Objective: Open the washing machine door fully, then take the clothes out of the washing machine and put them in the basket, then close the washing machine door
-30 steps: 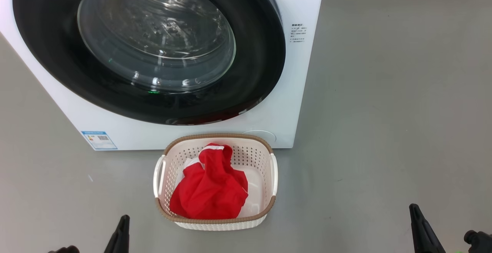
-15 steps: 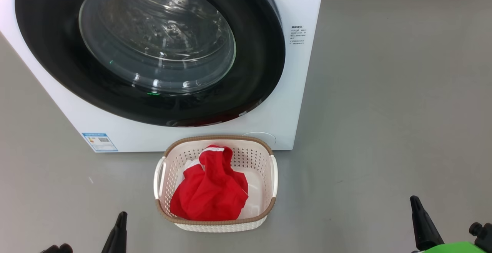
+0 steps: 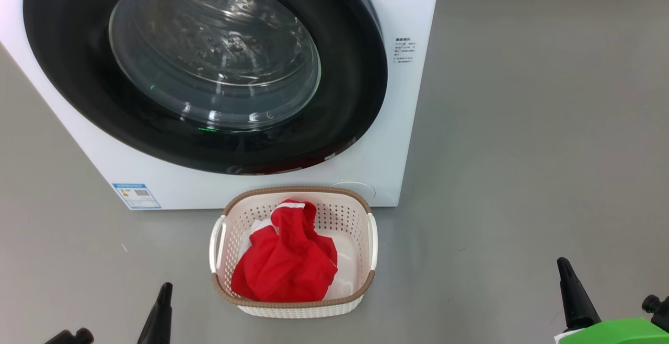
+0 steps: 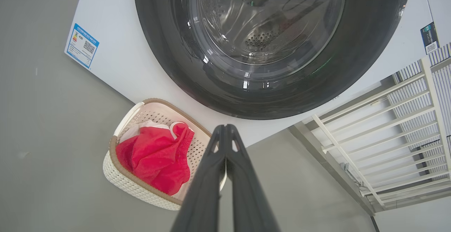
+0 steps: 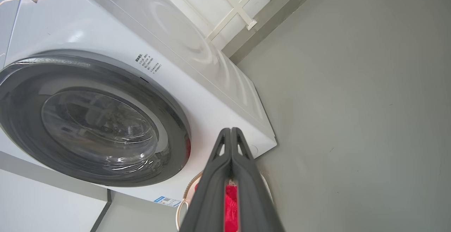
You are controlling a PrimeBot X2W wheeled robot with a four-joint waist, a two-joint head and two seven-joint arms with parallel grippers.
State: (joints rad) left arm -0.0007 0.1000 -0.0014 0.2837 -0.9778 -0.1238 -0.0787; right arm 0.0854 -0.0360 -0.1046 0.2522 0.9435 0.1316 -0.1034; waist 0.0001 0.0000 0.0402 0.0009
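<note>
From the head view, the big white front-loading washing machine (image 3: 407, 124) stands on the grey floor (image 3: 522, 150), and its round door (image 3: 355, 72), glossy black rim around a clear glass bowl, lies shut against the front. Just before the machine sits the small cream perforated plastic basket (image 3: 345, 213) with a brown woven-look rim, and the bright red clothes (image 3: 285, 265) with white trim lie bunched inside it. The left tool (image 3: 165, 287) points up at the lower left and the right tool (image 3: 564, 268) at the lower right, both well apart from the basket and holding nothing. In the left wrist view, the left tool (image 4: 225, 128) has its dark fingers pressed together at the tips; past it are the basket with the clothes, the door, a blue label sticker (image 4: 81, 45) and a white slatted rack (image 4: 387, 119). In the right wrist view, the right tool (image 5: 230, 131) is likewise pressed together, with the door beyond on the left and a strip of red cloth behind its fingers.
</note>
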